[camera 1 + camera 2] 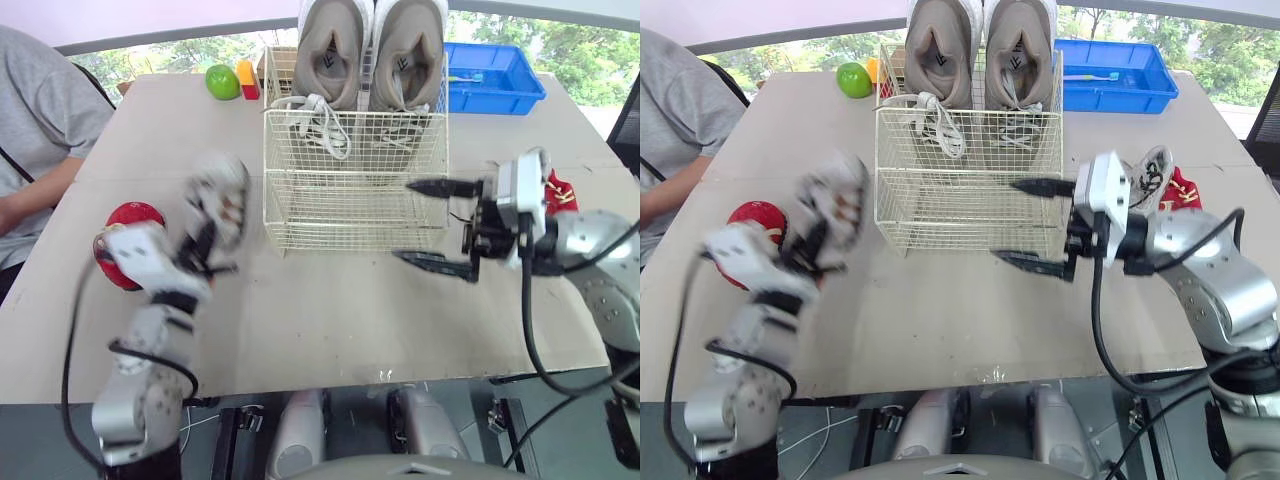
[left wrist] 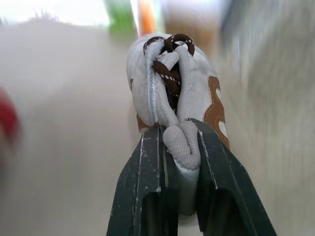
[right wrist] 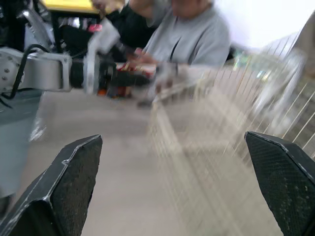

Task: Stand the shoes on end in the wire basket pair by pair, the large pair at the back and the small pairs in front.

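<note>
- Where the head view ends at the left, a person (image 1: 40,130) in a grey shirt sits at the table (image 1: 330,320).
- A round red object (image 1: 130,215) lies in the left middle of the frame, just beside the left arm.
- The left gripper (image 2: 177,135) has its jaws closed on a small white shoe (image 2: 172,93) with brown laces, pinching it at the tongue and the laces. The shoe is left of the wire basket (image 1: 350,205), close to its left wall and outside it.
- A green apple (image 1: 222,81) is at the upper left, at the far edge of the table.
- The wire basket stands at the centre. The large grey pair (image 1: 370,50) stands on end at its back, and the front part has no shoes.
- The right gripper (image 1: 402,221) is at the right front corner of the basket, jaws wide apart and holding nothing.
- A second small white shoe (image 1: 1150,175) lies behind the right arm, at the right of the frame.
- A blue tray (image 1: 495,80) is at the upper right.
</note>
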Controlling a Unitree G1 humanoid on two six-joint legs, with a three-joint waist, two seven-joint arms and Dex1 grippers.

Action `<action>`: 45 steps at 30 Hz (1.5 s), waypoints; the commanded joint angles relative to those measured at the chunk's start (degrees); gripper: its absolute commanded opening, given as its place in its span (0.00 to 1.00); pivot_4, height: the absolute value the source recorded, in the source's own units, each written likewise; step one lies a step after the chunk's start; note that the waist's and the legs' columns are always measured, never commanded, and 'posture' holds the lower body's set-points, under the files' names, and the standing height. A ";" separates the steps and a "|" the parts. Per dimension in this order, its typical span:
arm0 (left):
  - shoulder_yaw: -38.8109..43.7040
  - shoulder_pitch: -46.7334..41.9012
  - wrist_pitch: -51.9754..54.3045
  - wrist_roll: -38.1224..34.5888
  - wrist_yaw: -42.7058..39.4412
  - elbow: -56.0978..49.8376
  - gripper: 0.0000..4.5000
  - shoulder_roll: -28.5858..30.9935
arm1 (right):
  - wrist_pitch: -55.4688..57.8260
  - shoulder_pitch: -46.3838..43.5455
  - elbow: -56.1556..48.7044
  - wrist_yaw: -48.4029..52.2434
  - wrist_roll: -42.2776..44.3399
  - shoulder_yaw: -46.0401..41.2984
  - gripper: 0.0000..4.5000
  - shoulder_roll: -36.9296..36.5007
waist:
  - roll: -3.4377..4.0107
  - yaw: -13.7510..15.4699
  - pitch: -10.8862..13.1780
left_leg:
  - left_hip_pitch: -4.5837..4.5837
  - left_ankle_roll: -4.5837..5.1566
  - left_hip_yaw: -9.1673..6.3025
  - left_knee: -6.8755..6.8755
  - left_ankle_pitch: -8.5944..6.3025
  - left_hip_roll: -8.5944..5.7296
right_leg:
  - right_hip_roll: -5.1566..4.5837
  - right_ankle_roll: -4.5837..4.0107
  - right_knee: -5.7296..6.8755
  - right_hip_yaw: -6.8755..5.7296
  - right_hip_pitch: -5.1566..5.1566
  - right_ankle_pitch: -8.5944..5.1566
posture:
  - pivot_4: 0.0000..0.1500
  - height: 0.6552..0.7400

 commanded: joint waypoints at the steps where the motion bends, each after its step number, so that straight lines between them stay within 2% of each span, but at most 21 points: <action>1: -2.97 -8.60 -1.69 -4.66 -10.07 -6.52 0.03 8.43 | 6.27 -11.56 0.50 -2.38 6.41 -2.86 1.00 -0.71 | 0.03 0.03 0.01 | -0.04 0.00 0.01 -0.01 0.00 -0.02 | 0.00 0.02 -0.03 0.00 -0.02 0.01 | 1.00 1.00; 3: -6.31 -10.76 -2.06 -4.29 -18.00 -5.40 0.03 13.68 | 9.81 -17.83 1.52 -4.11 7.54 -3.17 1.00 -1.82 | 0.04 0.10 -0.02 | -0.04 0.00 0.04 -0.05 0.00 -0.07 | -0.04 0.07 -0.07 -0.01 -0.01 0.03 | 1.00 1.00; 5: -10.44 -11.24 -5.38 -0.27 -27.09 -3.19 0.03 18.67 | 14.53 -24.05 4.78 -3.13 11.06 -3.23 1.00 -2.66 | 0.06 -0.14 -0.04 | -0.04 0.00 0.13 -0.10 -0.01 -0.09 | -0.07 0.19 -0.12 0.02 -0.02 0.10 | 1.00 1.00; 8: -14.75 -13.13 -12.00 5.41 -36.50 2.02 0.03 22.62 | 18.98 -31.79 9.78 -1.65 13.04 -2.29 1.00 -3.30 | 0.08 -0.31 0.00 | -0.03 0.01 0.12 -0.16 -0.01 -0.06 | -0.06 0.08 -0.15 -0.02 -0.05 0.04 | 1.00 1.00; 11: -19.61 -16.88 -24.18 12.75 -46.57 9.79 0.03 24.90 | 23.20 -38.96 15.77 0.78 8.41 3.35 1.00 -5.47 | 0.21 -0.33 0.08 | -0.08 0.01 0.18 -0.18 -0.01 -0.04 | -0.02 -0.02 -0.02 0.00 -0.23 -0.01 | 1.00 1.00; 14: -23.29 -22.45 -43.27 20.09 -55.55 19.85 0.03 25.68 | 29.06 -44.44 24.09 2.70 3.38 11.21 1.00 -5.83 | 0.13 -0.34 0.02 | -0.18 0.01 0.26 -0.20 -0.01 0.03 | 0.04 -0.05 0.00 0.06 -0.40 -0.03 | 1.00 1.00; 18: -24.52 -28.99 -58.77 21.44 -59.64 29.69 0.03 23.38 | 32.21 -44.75 28.69 10.95 -0.92 20.68 1.00 -7.73 | 0.17 -0.19 0.05 | -0.34 0.02 0.46 -0.17 -0.01 0.02 | -0.03 0.00 0.01 0.17 -0.60 0.00 | 1.00 1.00; 21: -25.61 -32.14 -65.03 22.32 -60.49 33.63 0.03 22.09 | 37.17 -45.89 33.78 12.44 -0.17 20.68 1.00 -5.43 | 0.18 -0.17 0.05 | -0.51 0.03 0.47 -0.13 -0.01 0.01 | -0.04 0.20 -0.04 0.16 -0.69 0.11 | 1.00 1.00; 23: -26.07 -32.73 -66.88 22.34 -60.76 35.09 0.03 22.03 | 38.34 -46.25 34.49 13.17 -0.83 20.68 1.00 -4.96 | 0.18 -0.21 0.04 | -0.95 0.03 0.40 0.00 0.00 0.01 | -0.03 0.23 0.07 0.12 -1.07 0.13 | 1.00 1.00; 26: -26.31 -32.76 -70.76 22.91 -60.16 35.85 0.03 21.66 | 39.28 -44.99 32.77 16.45 -0.99 21.88 0.80 -6.31 | 0.19 -0.28 0.06 | -1.35 0.03 0.38 0.20 0.00 0.04 | -0.02 0.26 0.28 0.11 -1.49 0.14 | 1.00 1.00; 30: -25.79 -33.18 -72.36 23.55 -58.91 36.70 0.03 21.71 | 42.79 -44.30 31.49 18.37 0.50 21.27 0.37 -6.44 | 0.19 -0.26 0.06 | -1.38 0.03 0.29 0.20 0.00 0.07 | 0.01 0.26 0.27 0.01 -1.49 0.14 | 1.00 1.00; 31: -25.87 -33.80 -72.81 23.65 -58.86 37.10 0.03 21.66 | 44.12 -44.09 31.31 19.24 1.20 21.41 0.24 -6.59 | 0.19 -0.25 0.06 | -1.38 0.03 0.28 0.21 0.00 0.06 | 0.01 0.26 0.27 0.01 -1.47 0.14 | 1.00 1.00; 34: -26.46 -35.36 -73.87 23.41 -59.01 38.11 0.03 21.46 | 46.47 -43.56 30.88 20.97 2.15 22.24 0.01 -6.73 | 0.20 -0.14 0.05 | -1.40 0.03 0.26 0.34 0.00 0.06 | 0.01 0.26 0.31 0.00 -1.44 0.14 | 1.00 1.00; 40: -27.30 -36.67 -74.27 22.62 -58.84 40.03 0.03 21.97 | 48.47 -43.03 31.55 19.76 2.25 20.77 0.01 -5.16 | 0.20 -0.20 0.05 | -1.50 0.04 0.22 0.60 -0.01 0.06 | 0.01 0.27 0.38 -0.01 -1.42 0.15 | 1.00 1.00; 42: -27.75 -34.44 -66.00 17.33 -60.52 37.60 0.03 23.66 | 49.74 -42.89 33.17 18.63 3.19 17.41 0.01 -3.90 | 0.20 -0.29 0.05 | -1.49 0.04 0.21 0.61 -0.01 0.06 | 0.01 0.27 0.41 -0.02 -1.42 0.15 | 1.00 1.00; 44: -26.62 -31.11 -51.01 9.88 -58.53 34.05 0.26 25.08 | 50.31 -42.32 33.86 16.34 3.62 13.30 0.00 -2.56 | 0.21 -0.45 0.05 | -1.50 0.04 0.19 0.62 -0.01 0.07 | 0.03 0.27 0.44 -0.02 -1.43 0.15 | 1.00 1.00; 45: -26.36 -28.80 -40.93 3.93 -57.14 31.13 0.33 26.55 | 50.27 -41.73 33.67 15.07 4.03 10.85 0.00 -1.80 | 0.20 -0.55 0.04 | -1.50 0.04 0.18 0.62 -0.01 0.08 | 0.03 0.28 0.47 -0.01 -1.43 0.15 | 1.00 1.00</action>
